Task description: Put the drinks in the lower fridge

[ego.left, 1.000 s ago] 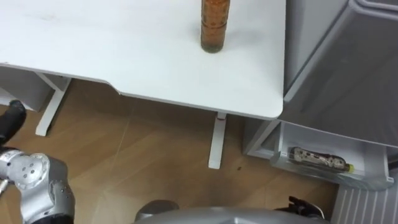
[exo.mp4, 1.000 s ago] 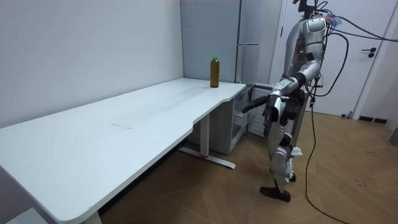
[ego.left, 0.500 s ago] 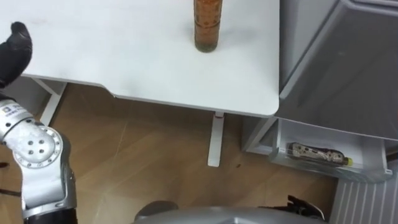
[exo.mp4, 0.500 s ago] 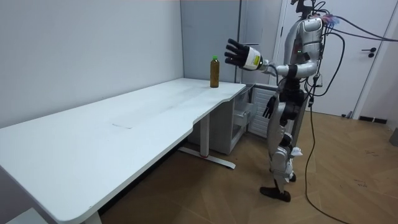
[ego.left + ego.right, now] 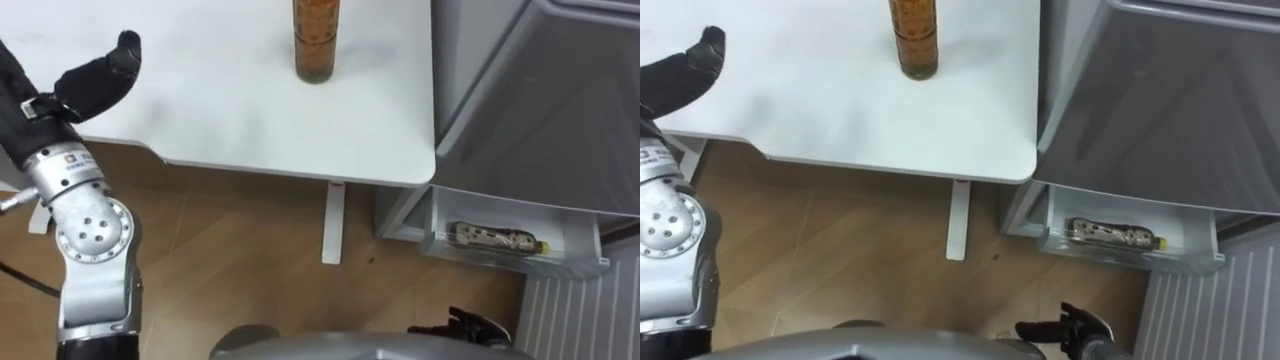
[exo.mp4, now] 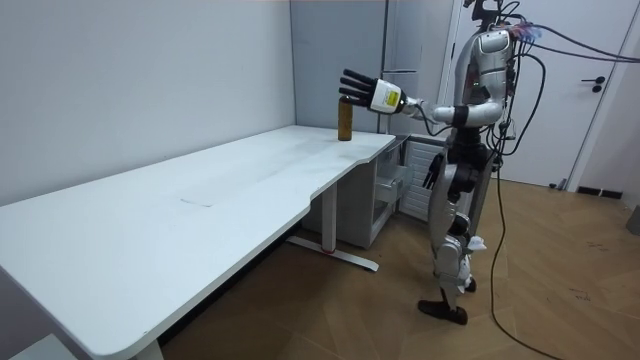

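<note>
The left hand (image 5: 80, 82) hovers over the white table (image 5: 200, 120), its fingers straight and apart, holding nothing. The drink bottle (image 5: 312, 45) stands upright near the table's right edge. To the right, the fridge's open lower drawer holds a lying bottle (image 5: 495, 238). The right hand (image 5: 1080, 332) hangs low with its fingers loose.

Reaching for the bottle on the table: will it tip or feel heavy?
The bottle stands tall and narrow on the smooth table, so a sideways knock from the left hand would probably tip it. It looks nearly full of amber liquid, so likely fairly heavy.
</note>
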